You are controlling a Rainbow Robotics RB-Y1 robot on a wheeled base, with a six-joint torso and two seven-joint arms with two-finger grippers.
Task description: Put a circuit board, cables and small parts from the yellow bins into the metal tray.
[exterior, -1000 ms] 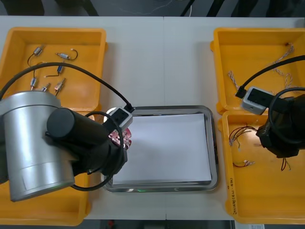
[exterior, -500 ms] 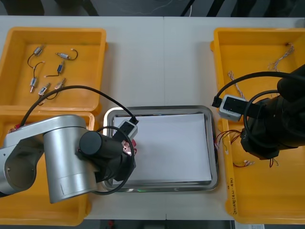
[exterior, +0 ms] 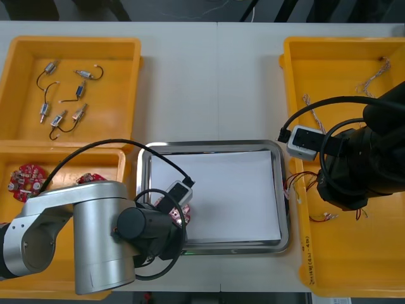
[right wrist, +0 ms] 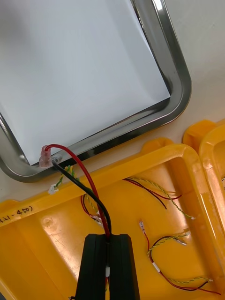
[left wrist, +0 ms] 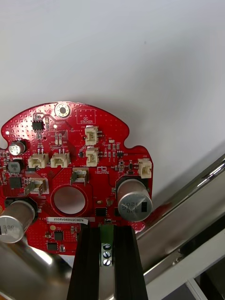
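My left gripper is shut on the green terminal at the edge of a round red circuit board. The board hangs over the metal tray's white inside, close to its shiny rim. In the front view the board peeks out under my left arm at the tray's near left corner. My right gripper is shut on a red and black cable. The cable's clear plug dangles over the tray's rim. In the front view that cable hangs between the tray and the near right bin.
The far left yellow bin holds several small metal parts. Two more circuit boards lie in the near left bin. Red and yellow cables lie in the near right bin, twisted cables in the far right bin.
My left arm has carried the circuit board along the tray's left side toward its near corner. My right arm swung toward the tray with the cable, then barely moved.
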